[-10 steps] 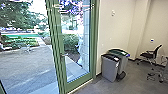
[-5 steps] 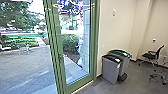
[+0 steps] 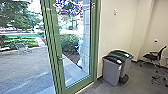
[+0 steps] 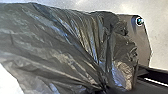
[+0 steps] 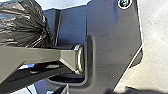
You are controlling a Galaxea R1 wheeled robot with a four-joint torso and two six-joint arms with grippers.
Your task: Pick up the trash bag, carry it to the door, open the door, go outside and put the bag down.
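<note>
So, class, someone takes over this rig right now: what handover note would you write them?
Left gripper: state can't be told.
Right gripper: state can't be told either.
Trash bag: its gathered folds are close to the left wrist camera; probably being carried, but check the grip.
Door: glass in a green frame, ahead of the robot, with its handle in view and bins to its right. Whether it is closed is unclear.
Done: bag apparently picked up and brought near the door.
Left: open the door if shut, go outside, put the bag down.

door frame [image 3: 96, 47] green | bins [image 3: 111, 72] grey | wall [image 3: 120, 30] cream | bag [image 4: 62, 45] seemingly black
</note>
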